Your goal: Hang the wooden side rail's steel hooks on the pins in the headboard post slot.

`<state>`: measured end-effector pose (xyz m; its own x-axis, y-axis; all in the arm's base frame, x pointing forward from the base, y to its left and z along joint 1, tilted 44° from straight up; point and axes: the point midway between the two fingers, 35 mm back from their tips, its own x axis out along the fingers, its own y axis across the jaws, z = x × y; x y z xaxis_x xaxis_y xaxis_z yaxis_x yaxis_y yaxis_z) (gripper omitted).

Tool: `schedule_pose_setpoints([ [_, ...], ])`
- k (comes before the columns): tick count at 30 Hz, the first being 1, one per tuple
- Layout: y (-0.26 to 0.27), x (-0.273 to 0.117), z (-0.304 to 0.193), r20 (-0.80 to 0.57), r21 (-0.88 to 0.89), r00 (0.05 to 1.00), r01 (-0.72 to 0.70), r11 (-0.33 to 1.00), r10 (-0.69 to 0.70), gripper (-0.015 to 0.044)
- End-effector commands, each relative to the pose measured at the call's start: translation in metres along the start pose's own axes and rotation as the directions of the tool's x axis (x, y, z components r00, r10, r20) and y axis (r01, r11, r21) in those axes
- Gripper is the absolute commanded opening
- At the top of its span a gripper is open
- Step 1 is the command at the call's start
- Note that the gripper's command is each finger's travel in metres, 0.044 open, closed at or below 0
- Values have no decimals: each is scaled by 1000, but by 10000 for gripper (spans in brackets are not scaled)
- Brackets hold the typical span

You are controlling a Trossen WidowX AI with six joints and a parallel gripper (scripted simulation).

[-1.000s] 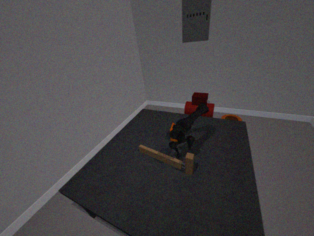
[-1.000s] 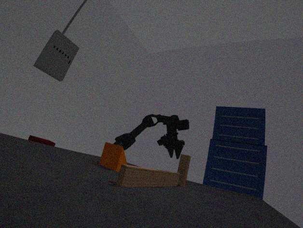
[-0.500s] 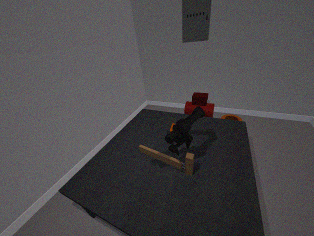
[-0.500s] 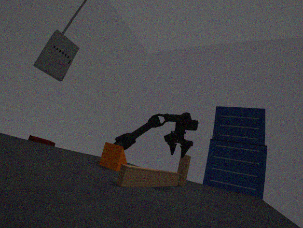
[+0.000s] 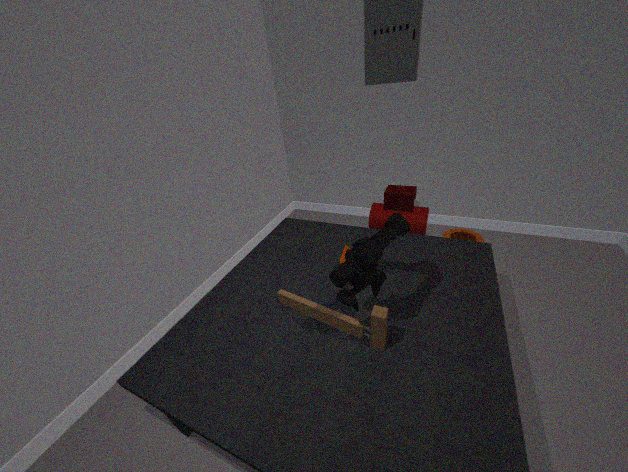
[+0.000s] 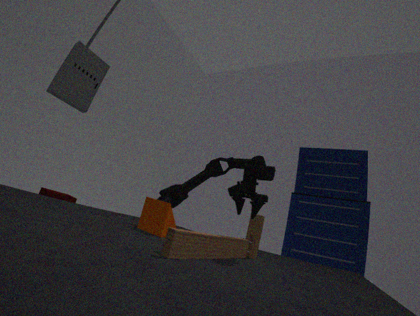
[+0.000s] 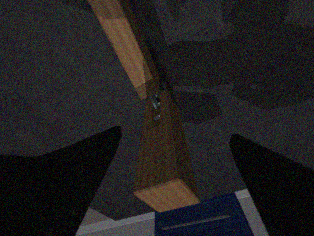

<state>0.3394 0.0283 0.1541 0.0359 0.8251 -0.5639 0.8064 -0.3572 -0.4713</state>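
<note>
The wooden side rail [image 5: 319,313] [image 6: 206,244] [image 7: 125,50] stands on edge, one end close against the upright headboard post [image 5: 379,329] [image 6: 257,231] [image 7: 165,150]. Its far end appears low at the table. Small metal parts [image 7: 156,102] show at the joint in the wrist view; whether both hooks sit on the pins in the slot cannot be told. My gripper [image 5: 366,302] [image 6: 246,215] [image 7: 174,134] is open and empty, pointing down above the joint area. In the wrist view the post shows between the spread fingers, but they do not grip it.
The dark table top [image 5: 304,395] [image 6: 101,282] carries the rail and post. An orange block [image 6: 154,217] [image 5: 344,254] stands near the arm's base. A red object [image 5: 398,215] [image 6: 57,194] and an orange ring [image 5: 464,231] are beyond the table. Blue panels [image 6: 326,217] stand behind the post.
</note>
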Motion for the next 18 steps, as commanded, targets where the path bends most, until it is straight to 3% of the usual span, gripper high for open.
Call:
schedule_pose_setpoints([
  [1,1,0,2,9,-12,1000,-3,1000,3,440],
  [9,55,4,63,180,-390,979,-13,921,90,440],
  [18,57,12,66,184,-398,979,-12,917,92,440],
])
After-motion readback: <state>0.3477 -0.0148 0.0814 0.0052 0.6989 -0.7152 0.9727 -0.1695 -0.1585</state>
